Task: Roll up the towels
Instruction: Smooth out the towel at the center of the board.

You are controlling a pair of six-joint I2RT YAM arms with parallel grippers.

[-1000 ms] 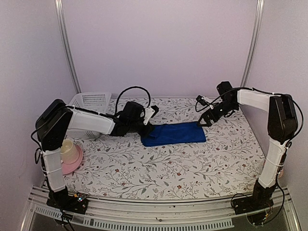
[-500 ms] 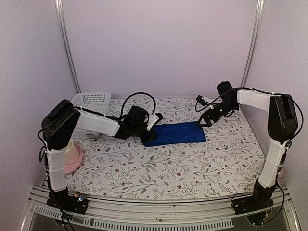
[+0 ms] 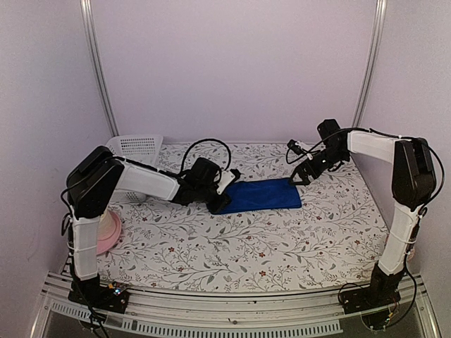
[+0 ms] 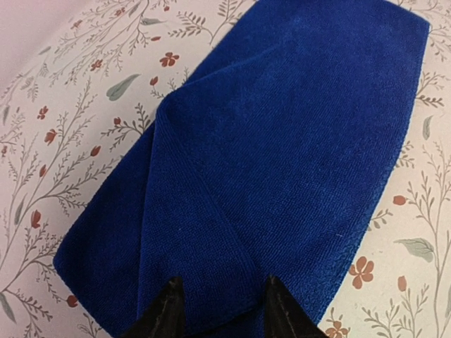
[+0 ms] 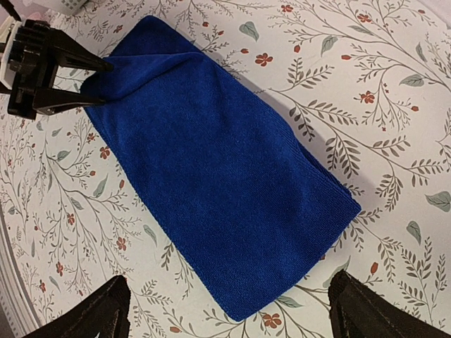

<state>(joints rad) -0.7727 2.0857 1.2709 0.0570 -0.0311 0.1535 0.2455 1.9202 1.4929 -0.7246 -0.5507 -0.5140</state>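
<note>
The royal-blue towel (image 3: 264,194) lies flat along the middle of the floral table, with its left end folded over onto itself. My left gripper (image 3: 223,191) is at that left end. In the left wrist view the towel (image 4: 282,141) fills the frame, and a folded flap of it runs between my two dark fingertips (image 4: 169,310), which are still apart. My right gripper (image 3: 304,176) hovers open above the towel's right end (image 5: 211,176), fingers spread wide and holding nothing. The pale sage-green towel is out of view.
A white perforated basket (image 3: 134,148) stands at the back left. A pink bowl (image 3: 107,234) sits at the left edge, partly behind my left arm. The left gripper (image 5: 91,81) also shows in the right wrist view. Walls close in at the back and sides.
My left gripper has moved down to the towel's left end. The right arm has not moved.
</note>
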